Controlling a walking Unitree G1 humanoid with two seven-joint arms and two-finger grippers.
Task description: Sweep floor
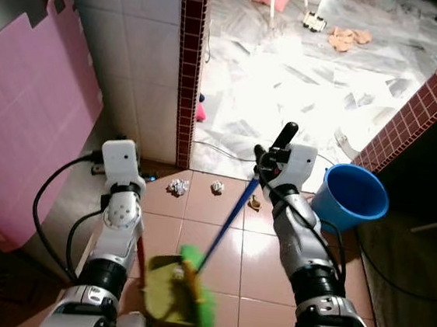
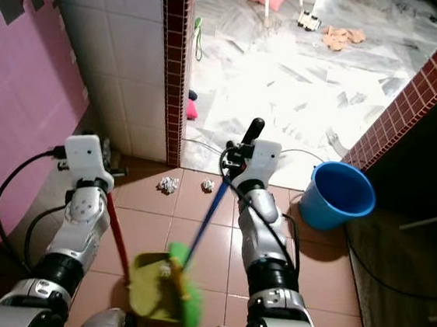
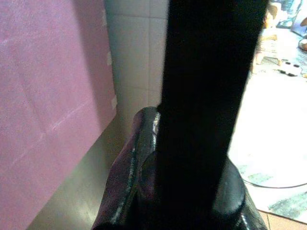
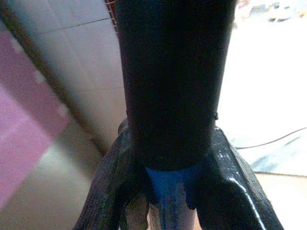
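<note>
broom and dustpan held over the brown tiles

the right gripper point(image 1: 270, 155) is clamped on the blue handle of the broom point(image 1: 226, 223); in the right wrist view the black fingers point(image 4: 225, 177) close around the blue shaft point(image 4: 168, 191). from that grip the handle slants down and toward the robot to the green broom head point(image 1: 201, 287), which is blurred and sits at the right edge of the dustpan point(image 1: 160, 282).

the left gripper point(image 3: 158, 158) holds the red handle point(image 2: 117, 235) of the dustpan; in the left wrist view its fingers point(image 3: 192, 96) are closed on a black rod point(image 3: 129, 163). the green pan lies on the brown tiles point(image 1: 264, 254) between the 2 arms, just below the left gripper.

2 crumpled paper balls lie on the tiles beyond the broom head, well apart from it: 1 point(image 1: 177, 186) nearer the left arm, 1 point(image 1: 217, 187) just beside the broom handle's line. a small brown scrap point(image 1: 255, 203) lies close under the right gripper.

a blue bucket point(image 1: 349, 197) stands to the right of the right gripper, near it. a red-tiled pillar point(image 1: 188, 67) rises beyond the paper balls, with a pink panel point(image 1: 28, 112) to the left of the left arm. past the pillar the floor is pale marble point(image 1: 291, 70).
</note>
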